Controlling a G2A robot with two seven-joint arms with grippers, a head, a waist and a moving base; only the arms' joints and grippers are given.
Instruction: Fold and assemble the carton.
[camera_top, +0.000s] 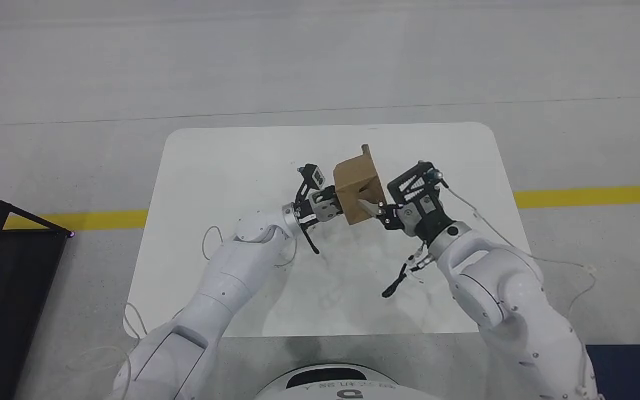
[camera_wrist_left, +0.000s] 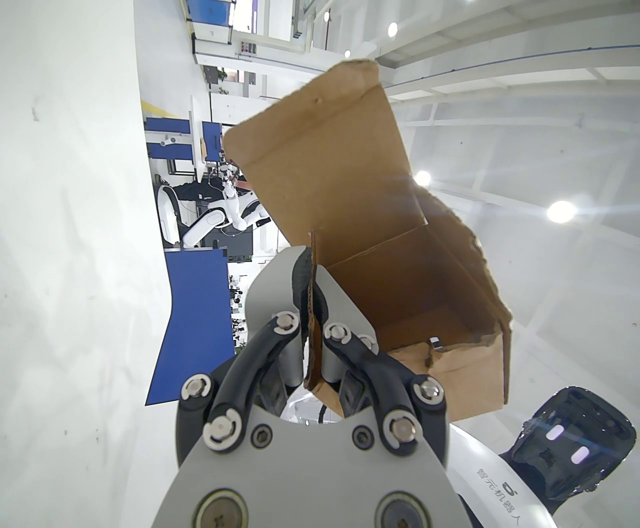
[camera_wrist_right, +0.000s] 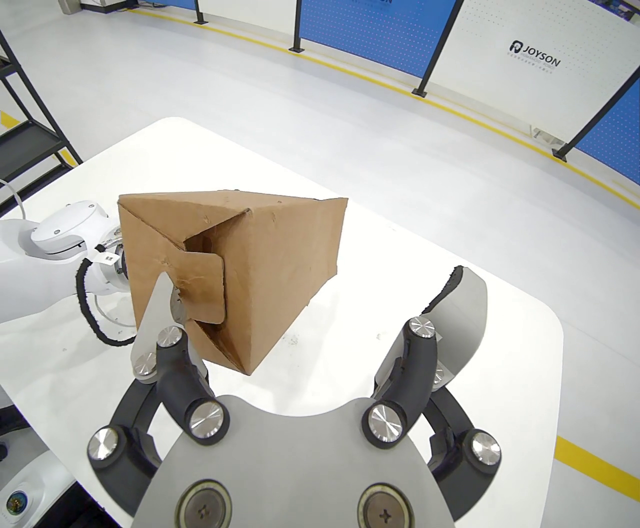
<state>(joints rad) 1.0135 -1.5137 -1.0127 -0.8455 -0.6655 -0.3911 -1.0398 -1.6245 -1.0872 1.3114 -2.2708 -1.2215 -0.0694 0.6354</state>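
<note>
left gripper (camera_wrist_left: 311, 280) pressed together on the edge of one wall of the cardboard carton (camera_wrist_left: 380, 240), with the carton's open mouth and raised flap towards its wrist camera. right gripper (camera_wrist_right: 312, 280) spread wide, one finger (camera_wrist_right: 155, 305) touching the tucked tab on the carton's closed end, the other finger well apart from it. in the top view, carton just above mid-frame, over the white table (camera_top: 230, 180) and between the two grippers.
</note>
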